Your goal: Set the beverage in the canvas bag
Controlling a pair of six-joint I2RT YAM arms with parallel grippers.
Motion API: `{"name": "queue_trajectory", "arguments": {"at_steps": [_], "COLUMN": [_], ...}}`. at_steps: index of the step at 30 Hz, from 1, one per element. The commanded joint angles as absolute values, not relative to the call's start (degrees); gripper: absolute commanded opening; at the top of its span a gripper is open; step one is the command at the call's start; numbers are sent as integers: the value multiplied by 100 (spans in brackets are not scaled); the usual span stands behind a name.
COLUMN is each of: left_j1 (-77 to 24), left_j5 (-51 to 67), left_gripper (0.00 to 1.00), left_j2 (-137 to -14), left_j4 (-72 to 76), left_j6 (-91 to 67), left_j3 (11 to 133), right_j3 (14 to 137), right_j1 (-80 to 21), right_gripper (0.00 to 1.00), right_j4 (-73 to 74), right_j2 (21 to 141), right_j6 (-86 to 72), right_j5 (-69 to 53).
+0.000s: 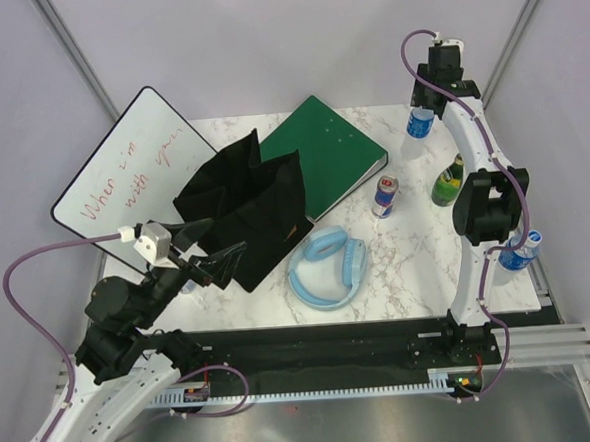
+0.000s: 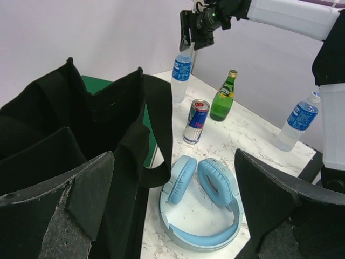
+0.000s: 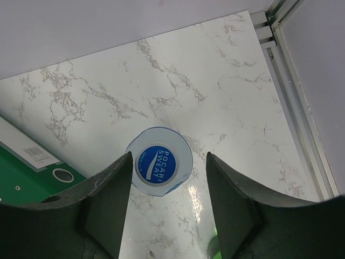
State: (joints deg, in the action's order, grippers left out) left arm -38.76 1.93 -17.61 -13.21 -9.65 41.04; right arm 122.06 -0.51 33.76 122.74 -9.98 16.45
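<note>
The beverage under my right gripper (image 1: pixel 426 101) is a clear bottle with a blue label (image 1: pixel 420 123), standing upright at the table's back right. From above I see its blue Pocari Sweat cap (image 3: pixel 159 163) between the fingers of my right gripper (image 3: pixel 168 159), which is open. The left finger sits close to the bottle's shoulder and the right finger stands apart. The canvas bag (image 1: pixel 249 209) is black and floppy, mouth up, left of centre. My left gripper (image 1: pixel 216 241) is open beside the bag's near side (image 2: pixel 81 124), holding nothing.
A green binder (image 1: pixel 336 153) lies behind the bag. A Red Bull can (image 1: pixel 385 196), a green glass bottle (image 1: pixel 448 182) and a second water bottle (image 1: pixel 520 250) stand on the right. Light blue headphones (image 1: pixel 328 267) lie near the front. A whiteboard (image 1: pixel 132 176) leans at the left.
</note>
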Motion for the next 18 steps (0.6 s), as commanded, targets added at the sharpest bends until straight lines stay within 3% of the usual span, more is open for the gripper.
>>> {"name": "queue_trajectory", "arguments": {"at_steps": [1, 12, 18], "left_j1": [-3902, -3902, -3902], "left_j5": [88, 88, 61], "left_gripper": [100, 100, 100], "left_j2": [-1723, -1696, -1661], "left_j4": [-1072, -1064, -1064], "left_j6": [-729, -694, -677], "left_j3": [4061, 4043, 4043], "right_j3": [12428, 12498, 12516], "right_j1": [-26, -26, -26], "right_gripper": [64, 63, 52], "right_j4": [3173, 3120, 3059], "right_j2": [12357, 12551, 12542], "right_j6": [-826, -695, -642], "right_j5": [1319, 1160, 1099]}}
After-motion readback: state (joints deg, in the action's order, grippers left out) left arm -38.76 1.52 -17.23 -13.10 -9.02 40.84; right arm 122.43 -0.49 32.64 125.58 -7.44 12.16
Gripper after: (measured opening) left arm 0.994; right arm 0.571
